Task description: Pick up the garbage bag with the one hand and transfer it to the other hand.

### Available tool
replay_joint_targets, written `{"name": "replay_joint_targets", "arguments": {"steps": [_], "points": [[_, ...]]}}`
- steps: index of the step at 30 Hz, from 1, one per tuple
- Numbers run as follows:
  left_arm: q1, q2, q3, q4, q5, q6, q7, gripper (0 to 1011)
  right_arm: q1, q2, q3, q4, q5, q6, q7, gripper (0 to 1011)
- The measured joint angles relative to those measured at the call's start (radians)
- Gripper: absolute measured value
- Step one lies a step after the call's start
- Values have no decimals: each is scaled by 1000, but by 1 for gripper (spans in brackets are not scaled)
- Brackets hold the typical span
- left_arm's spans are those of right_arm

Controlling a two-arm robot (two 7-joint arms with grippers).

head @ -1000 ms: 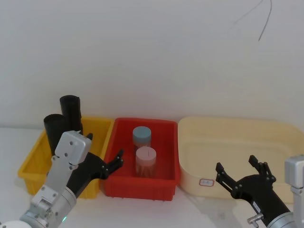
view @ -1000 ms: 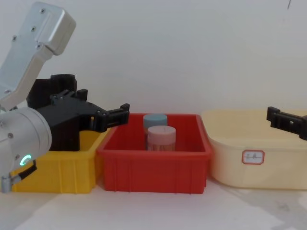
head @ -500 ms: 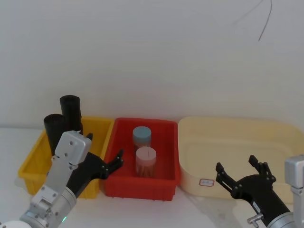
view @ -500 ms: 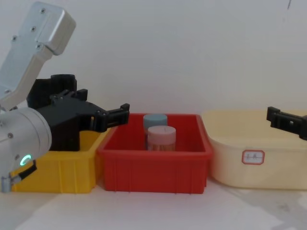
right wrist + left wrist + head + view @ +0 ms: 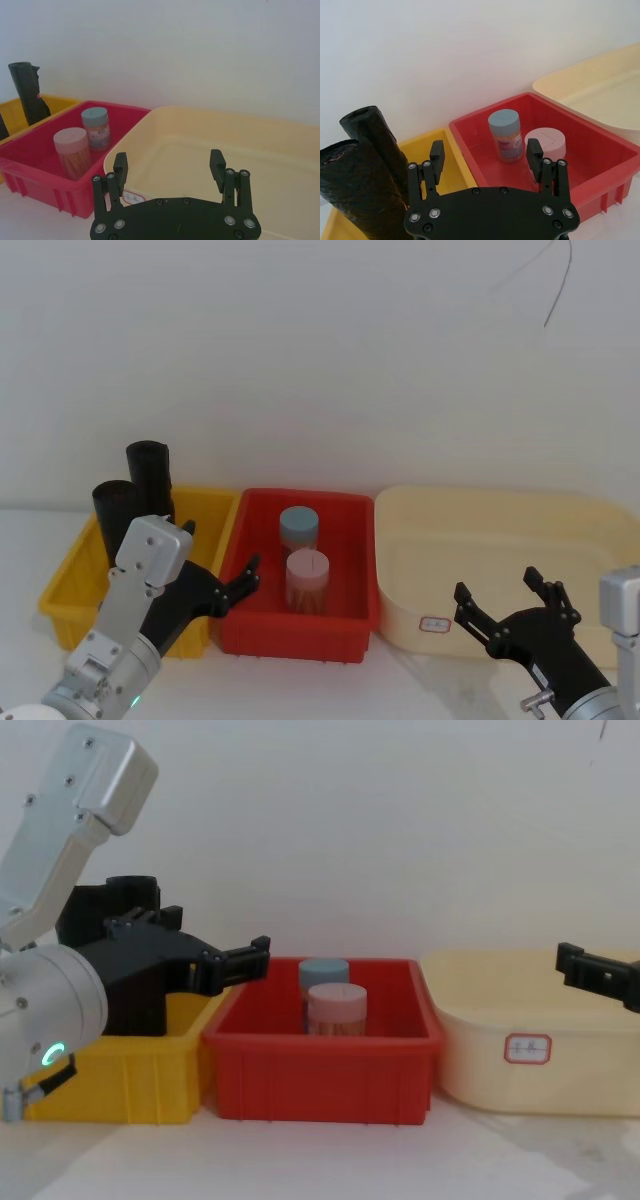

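Garbage bag (image 5: pixel 148 472): upright black roll at the far left of the yellow bin (image 5: pixel 62 585), rising well above the rim. That leaves plenty of exposed side to grip. A second black roll (image 5: pixel 114 506) stands just beside it, nearer. Neither is touched.

Left claw (image 5: pixel 485 155): spread wide and empty, low over the yellow bin's near right corner. One finger reaches across toward the red bin (image 5: pixel 300 632). It sits right of the rolls, so judged to be the approach stage, pickup not yet made.

Right claw (image 5: pixel 496 585): wide open and empty, at the near rim of the cream tub (image 5: pixel 480 502) and well apart from the rolls. It looks to be waiting there.

The red bin holds a blue-lidded jar (image 5: pixel 298 525) and a pink-lidded jar (image 5: pixel 307 575), which lie between the two claws.
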Motion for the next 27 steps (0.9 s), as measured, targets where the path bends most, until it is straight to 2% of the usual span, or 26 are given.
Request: {"name": "replay_joint_targets", "arguments": {"steps": [27], "points": [[0,0,0,0,0,0,0,1001,8,0,-1,8,1,-3,9,1000]]}}
